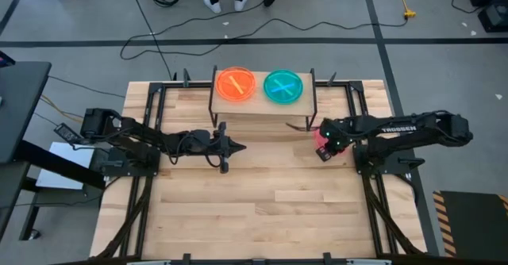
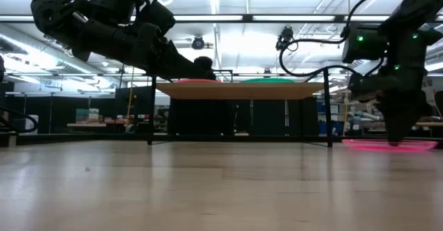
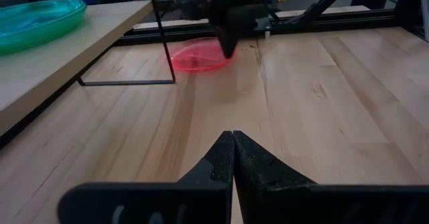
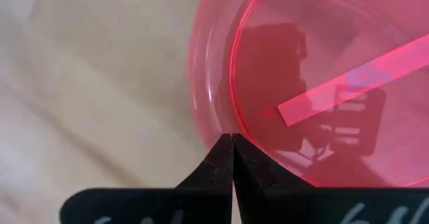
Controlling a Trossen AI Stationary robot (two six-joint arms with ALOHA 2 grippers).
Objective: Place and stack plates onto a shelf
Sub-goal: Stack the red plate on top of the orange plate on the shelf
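The shelf [image 1: 262, 106] stands at the far side of the counter [image 1: 270, 209] and carries two plates side by side: the orange plate [image 1: 236, 84] and the teal plate [image 1: 283, 86]. The pink plate [image 1: 320, 136] lies flat on the counter, just beside the right end of the shelf, near its right leg.

The right hand [image 1: 324, 150] is low over the pink plate, at the plate's edge that faces away from the shelf. In the right wrist view its fingers [image 4: 221, 158] are pressed together, tip against tip, right at the rim of the pink plate. I cannot say for sure if the thin rim is caught between them or if the tips only touch it, because the plastic is clear and the view is very close.

The left hand [image 1: 236, 146] waits in front of the shelf, near its left leg, with fingers pressed together and holding nothing.

The step in hand seems to be picking up the pink plate. To do it well, the rim must sit firmly between the fingers before lifting. Then the plate should rise level, higher than the shelf board, clear the shelf's right leg, and come down centred on the teal plate, so it nests and does not slide.
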